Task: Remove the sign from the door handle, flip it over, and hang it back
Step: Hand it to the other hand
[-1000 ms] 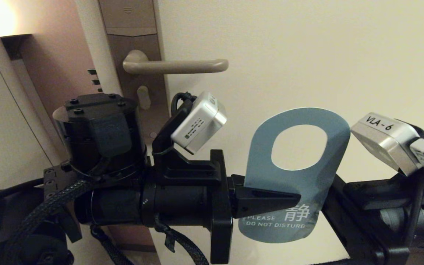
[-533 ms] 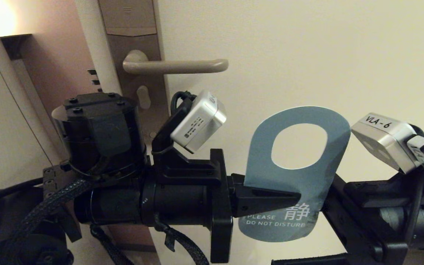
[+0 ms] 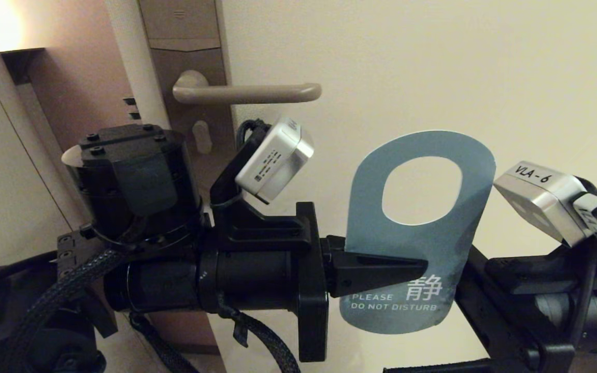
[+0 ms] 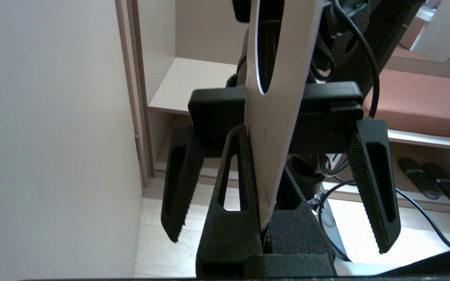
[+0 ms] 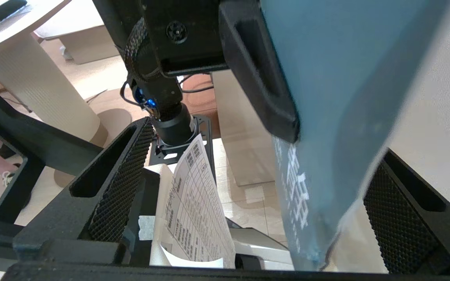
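Observation:
The sign point(image 3: 417, 254) stands upright in the air below and right of the door handle point(image 3: 246, 93), with its blue "PLEASE DO NOT DISTURB" face toward the head camera. My left gripper point(image 3: 412, 268) is shut on the sign's lower half, reaching in from the left. The left wrist view shows the sign's white face point(image 4: 275, 117) pinched edge-on in the left gripper point(image 4: 262, 156). My right gripper point(image 5: 264, 164) is open, with one finger on each side of the sign's lower end point(image 5: 326, 156) and not touching it. Its ridged fingers point(image 4: 373, 183) flank the card.
The handle sits on a tall brown lock plate point(image 3: 184, 52) at the left edge of the pale door point(image 3: 433, 62). Below are a printed paper sheet point(image 5: 193, 203), a white round pedestal point(image 5: 37, 86), dark slippers point(image 4: 428, 179) and cables on the floor.
My left gripper has lifted the sign a little and stood it more upright. The right gripper has stayed open around it, almost still.

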{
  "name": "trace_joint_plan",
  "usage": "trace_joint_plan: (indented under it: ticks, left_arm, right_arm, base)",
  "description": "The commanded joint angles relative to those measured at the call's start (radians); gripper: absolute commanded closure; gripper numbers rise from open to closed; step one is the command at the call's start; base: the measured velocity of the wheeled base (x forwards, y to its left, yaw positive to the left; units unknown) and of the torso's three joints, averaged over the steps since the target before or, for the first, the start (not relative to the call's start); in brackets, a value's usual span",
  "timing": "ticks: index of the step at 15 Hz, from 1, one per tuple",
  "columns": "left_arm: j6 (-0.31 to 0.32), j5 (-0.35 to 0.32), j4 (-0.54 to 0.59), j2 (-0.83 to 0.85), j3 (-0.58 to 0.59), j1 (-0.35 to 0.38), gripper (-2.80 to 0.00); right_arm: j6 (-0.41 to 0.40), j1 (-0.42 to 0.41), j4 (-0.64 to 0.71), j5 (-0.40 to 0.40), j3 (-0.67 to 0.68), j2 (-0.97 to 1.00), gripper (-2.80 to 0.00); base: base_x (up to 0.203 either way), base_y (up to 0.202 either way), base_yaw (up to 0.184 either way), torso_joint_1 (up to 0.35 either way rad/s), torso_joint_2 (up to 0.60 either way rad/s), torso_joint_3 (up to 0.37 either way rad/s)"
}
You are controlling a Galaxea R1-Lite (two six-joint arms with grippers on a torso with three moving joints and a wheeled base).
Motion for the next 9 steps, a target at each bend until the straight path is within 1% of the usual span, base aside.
trace_joint_plan:
  ticks: [1,5,9]
  left_arm:
    - [-0.001,-0.004,-0.004,-0.005,0.008,0.000,0.00]
    - [0.000,-0.004,-0.005,-0.025,0.031,0.001,0.00]
    - [-0.001,-0.004,-0.005,-0.027,0.030,0.002,0.00]
  right_arm:
    - [0.001,0.000,-0.003,0.005,-0.001,0.001,-2.80]
    - [0.001,0.000,-0.004,0.005,-0.002,0.001,-2.80]
    - [0.001,0.002,-0.004,0.005,-0.001,0.003,-2.80]
  base:
    - [0.000,0.000,0.000,0.000,0.00,0.000]
    - [0.000,0.000,0.000,0.000,0.00,0.000]
    - [0.000,0.000,0.000,0.000,0.00,0.000]
